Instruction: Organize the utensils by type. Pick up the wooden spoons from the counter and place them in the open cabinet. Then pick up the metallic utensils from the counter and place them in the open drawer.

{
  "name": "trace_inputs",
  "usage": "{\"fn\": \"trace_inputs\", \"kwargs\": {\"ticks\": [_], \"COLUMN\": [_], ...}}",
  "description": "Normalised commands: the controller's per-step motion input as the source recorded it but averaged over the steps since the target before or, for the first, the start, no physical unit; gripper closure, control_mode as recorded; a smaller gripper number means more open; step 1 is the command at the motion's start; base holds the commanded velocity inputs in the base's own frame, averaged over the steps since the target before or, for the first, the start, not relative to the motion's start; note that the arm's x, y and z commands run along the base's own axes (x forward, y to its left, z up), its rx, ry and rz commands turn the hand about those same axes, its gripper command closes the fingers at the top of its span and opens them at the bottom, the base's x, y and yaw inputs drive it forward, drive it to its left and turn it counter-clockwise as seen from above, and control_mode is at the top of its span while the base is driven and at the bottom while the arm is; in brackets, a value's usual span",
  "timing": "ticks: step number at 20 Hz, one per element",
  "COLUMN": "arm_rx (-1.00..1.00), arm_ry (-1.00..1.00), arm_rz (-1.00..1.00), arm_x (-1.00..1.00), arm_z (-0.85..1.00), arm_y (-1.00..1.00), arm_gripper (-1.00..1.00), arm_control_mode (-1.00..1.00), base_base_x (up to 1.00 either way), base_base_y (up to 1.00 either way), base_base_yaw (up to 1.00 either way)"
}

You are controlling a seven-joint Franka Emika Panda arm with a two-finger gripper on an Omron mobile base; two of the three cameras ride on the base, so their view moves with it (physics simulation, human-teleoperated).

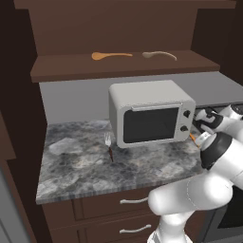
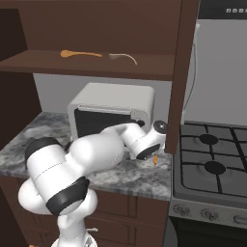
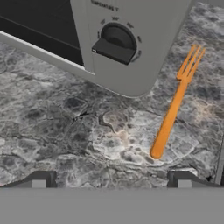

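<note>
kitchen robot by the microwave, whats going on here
The two wooden spoons already lie in the cabinet. The open gripper hovers over an orange fork on the counter, beside the microwave, holding nothing. A small dark-handled fork lies further left.

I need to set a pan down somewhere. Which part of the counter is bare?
The counter is bare left of the dark-handled fork, out to its left edge. It is crowded beside the microwave, where the open gripper hovers near the orange fork.
</note>
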Motion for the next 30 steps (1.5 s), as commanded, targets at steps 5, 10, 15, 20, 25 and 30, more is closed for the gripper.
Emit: {"fn": "trace_inputs", "kwargs": {"ticks": [5,10,15,20,25,30], "arm_rx": [0.12,0.19,0.17,0.11,0.00,-0.07], "arm_ry": [-0.03,-0.04,-0.01,0.00,-0.03,-0.18], "arm_rz": [0.05,0.05,0.05,0.04,0.01,0.00], "arm_x": [0.12,0.07,0.07,0.03,0.00,-0.01], "arm_z": [0.00,-0.01,-0.01,-0.03,-0.07,-0.22], "arm_y": [-0.02,-0.02,-0.06,-0.03,0.01,0.01], "arm_gripper": [-1.00,-1.00,-1.00,-1.00,-1.00,-1.00], "arm_control_mode": [-1.00,-1.00,-1.00,-1.00,-1.00,-1.00], "base_base_x": [0.00,0.00,0.00,0.00,0.00,0.00], "base_base_y": [0.00,0.00,0.00,0.00,0.00,0.00], "base_base_yaw": [0.00,0.00,0.00,0.00,0.00,0.00]}}
